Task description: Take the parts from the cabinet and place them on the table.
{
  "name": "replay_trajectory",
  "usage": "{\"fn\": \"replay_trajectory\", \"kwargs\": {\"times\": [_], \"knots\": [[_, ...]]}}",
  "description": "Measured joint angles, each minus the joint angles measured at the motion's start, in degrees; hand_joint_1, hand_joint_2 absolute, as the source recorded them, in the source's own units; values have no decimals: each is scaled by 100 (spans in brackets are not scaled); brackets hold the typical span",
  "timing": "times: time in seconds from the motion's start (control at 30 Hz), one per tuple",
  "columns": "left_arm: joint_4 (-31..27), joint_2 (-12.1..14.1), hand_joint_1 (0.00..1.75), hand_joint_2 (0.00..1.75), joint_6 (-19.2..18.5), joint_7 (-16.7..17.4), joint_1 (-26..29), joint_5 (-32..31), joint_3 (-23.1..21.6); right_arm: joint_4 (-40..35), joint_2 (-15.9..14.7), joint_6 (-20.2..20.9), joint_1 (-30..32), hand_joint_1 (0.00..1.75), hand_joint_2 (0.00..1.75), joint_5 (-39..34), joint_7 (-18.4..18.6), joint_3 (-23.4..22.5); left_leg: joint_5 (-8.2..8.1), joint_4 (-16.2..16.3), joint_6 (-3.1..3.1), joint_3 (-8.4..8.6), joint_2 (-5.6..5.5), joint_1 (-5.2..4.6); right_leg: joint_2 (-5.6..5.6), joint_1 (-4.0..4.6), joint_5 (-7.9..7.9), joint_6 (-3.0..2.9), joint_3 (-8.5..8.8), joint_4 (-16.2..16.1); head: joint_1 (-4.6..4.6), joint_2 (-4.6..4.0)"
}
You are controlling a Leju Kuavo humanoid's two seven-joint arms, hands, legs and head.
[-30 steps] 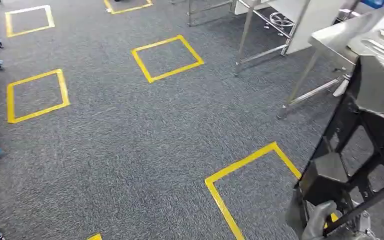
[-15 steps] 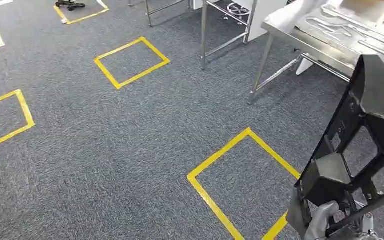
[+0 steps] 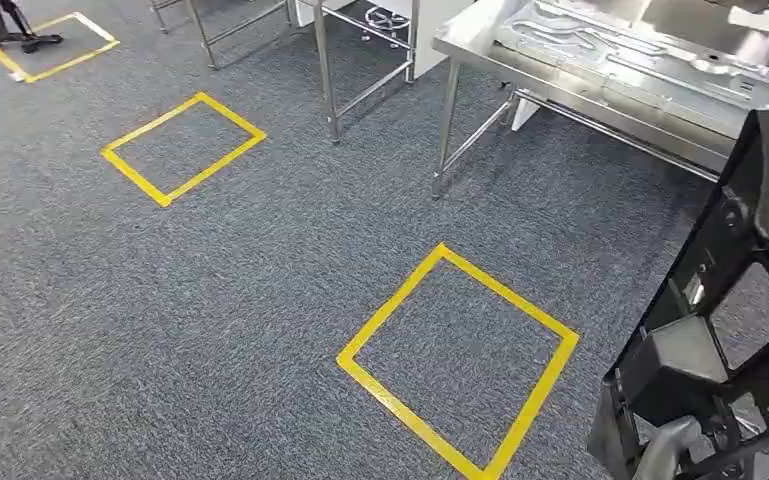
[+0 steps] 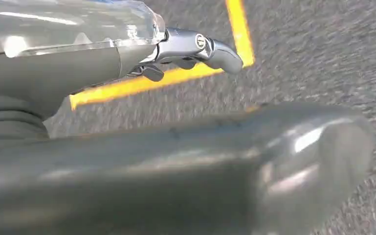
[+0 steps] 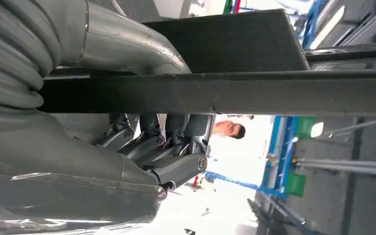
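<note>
The view has swung since a second ago: the yellow floor squares [image 3: 458, 358] have slid left and the steel desk [image 3: 600, 85], already carrying metal parts, now fills the top right. The left hand [image 4: 186, 49] hangs over carpet, grasping nothing. The right hand [image 5: 151, 142] grips the black part [image 3: 730, 300], carried upright toward the desk, likely for set-down soon
</note>
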Motion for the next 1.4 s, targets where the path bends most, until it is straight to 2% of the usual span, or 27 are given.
{"fn": "replay_trajectory", "kwargs": {"times": [0.03,0.07,0.13,0.17,0.23,0.27,0.3,0.33,0.47,0.53,0.57,0.63,0.67,0.7,0.73,0.8,0.83,0.87,0.97,1.03,1.13,1.17,1.2,1.27,1.33,1.37,1.4], "knots": [[20,0,0,0,-2,-11,11,-2,0,-31,-7,35,-9,175,175,2,-5,-4,21,-30,54,2,71,2,-318,14,-231,12,-128,273,49,0],[40,4,0,0,-15,-15,38,-7,0,-44,-20,79,-20,175,175,2,-7,-7,22,-33,58,-11,164,-7,-486,9,-486,46,-329,697,55,0],[81,4,0,0,-17,-11,63,-18,-2,-44,-24,134,-5,175,175,0,0,-22,10,-24,57,-20,352,-17,-576,-26,-811,97,-689,1489,55,0],[90,4,0,0,-17,-9,64,-26,-2,-44,-24,175,-2,175,175,0,0,-42,4,-22,52,-19,445,-17,-592,-42,-777,118,-728,1584,55,0],[114,4,0,0,-17,-9,59,-48,-7,-57,-24,226,-1,175,175,-2,2,-72,-21,-17,20,-6,598,-14,-663,-82,-413,150,-406,1020,55,0],[125,4,0,0,-20,-9,55,-48,-11,-77,-24,251,-1,175,175,-9,2,-90,-45,-3,-8,12,670,-10,-778,-91,-169,156,-81,454,55,0],[131,6,0,0,-28,-9,53,-48,-13,-94,-24,293,-3,175,175,-13,2,-103,-81,30,-50,48,737,-20,-1070,-85,-35,145,248,-110,57,0],[131,11,0,0,-35,-9,64,-48,-13,-96,-24,306,-18,175,175,-13,2,-109,-123,48,-97,37,786,-60,-1126,-43,-66,101,242,-128,51,0],[131,13,0,0,-81,-17,22,-48,-48,-116,-24,389,10,175,175,41,2,-153,-156,18,-228,175,1017,-43,-831,-33,-48,-69,220,-161,53,0],[131,13,0,0,-87,-22,29,-46,-52,-151,-22,402,7,175,175,54,-2,-162,-436,352,-272,34,404,8,-714,-76,-7,-152,231,-189,31,0],[131,13,0,0,-94,-22,41,-48,-55,-151,-22,402,-6,175,175,54,-2,-164,-675,761,-275,-150,261,16,-643,-72,-5,-165,222,-188,16,0],[131,13,0,0,-135,-24,84,-35,-55,-149,-22,348,3,175,175,146,-2,-166,-1046,1702,-289,-612,189,15,-531,-40,-27,-209,216,-185,11,0],[131,13,0,0,-179,-26,96,-24,-55,-147,-17,291,13,175,175,243,0,-168,-1041,1928,-281,-747,190,15,-457,-27,-32,-216,224,-180,9,0],[131,13,0,0,-232,-35,108,-22,-55,-136,4,204,27,175,175,393,2,-179,-861,1844,-262,-749,190,15,-389,-15,-67,-225,250,-179,9,0],[131,13,0,0,-262,-48,112,-22,-55,-134,31,164,42,175,175,488,2,-192,-586,1493,-235,-624,185,13,-342,-7,-89,-215,281,-169,9,0],[131,18,0,0,-291,-59,106,-22,-55,-134,66,144,66,175,175,533,2,-210,-45,492,-153,-198,147,-2,-290,7,-144,-189,356,-152,11,0],[131,35,0,0,-293,-59,104,-24,-55,-131,79,138,72,175,175,531,2,-216,-114,264,-87,-84,57,-29,-285,0,-170,-165,362,-144,18,0],[131,35,0,0,-297,-64,88,-26,-57,-134,90,140,70,175,175,524,4,-223,-145,145,-90,-78,59,-44,-255,30,-202,-110,342,-117,16,0],[131,31,0,0,-299,-55,111,-46,-59,-134,122,186,87,175,175,487,2,-262,-152,81,-4,-36,88,-71,-260,-3,-127,16,371,-73,11,0],[131,22,0,0,-297,-48,117,-46,-59,-136,127,195,86,175,175,492,2,-286,-157,29,52,108,115,-37,-469,-10,-229,86,308,133,29,0],[131,24,0,0,-291,-44,127,-48,-59,-142,131,201,80,175,175,549,4,-297,-237,26,74,180,171,-45,-569,-30,-673,163,-393,1207,33,0],[131,24,0,0,-291,-37,143,-48,-59,-140,136,201,81,175,175,588,4,-304,-283,26,72,226,191,-44,-574,-33,-719,164,-631,1488,31,0],[131,22,0,0,-291,-26,155,-48,-59,-134,138,199,80,175,175,610,4,-308,-333,26,63,285,203,-40,-581,-39,-633,152,-723,1484,33,0],[131,15,0,0,-289,-13,162,-50,-57,-134,144,195,81,175,175,649,4,-313,-462,23,35,450,209,-30,-617,-45,-233,106,-583,876,33,0],[131,13,0,0,-289,-5,170,-52,-57,-132,151,186,79,175,175,673,2,-313,-612,17,-6,579,234,-28,-715,-39,376,54,-386,136,38,0],[131,13,0,0,-288,2,158,-55,-59,-116,151,177,70,175,175,673,15,-315,-654,16,-55,637,233,-43,-749,24,207,40,-441,130,24,0],[131,15,0,0,-289,9,157,-61,-59,-118,153,155,74,175,175,686,11,-315,-699,-38,-116,631,243,-45,-734,53,190,-47,-404,157,31,2]]}}
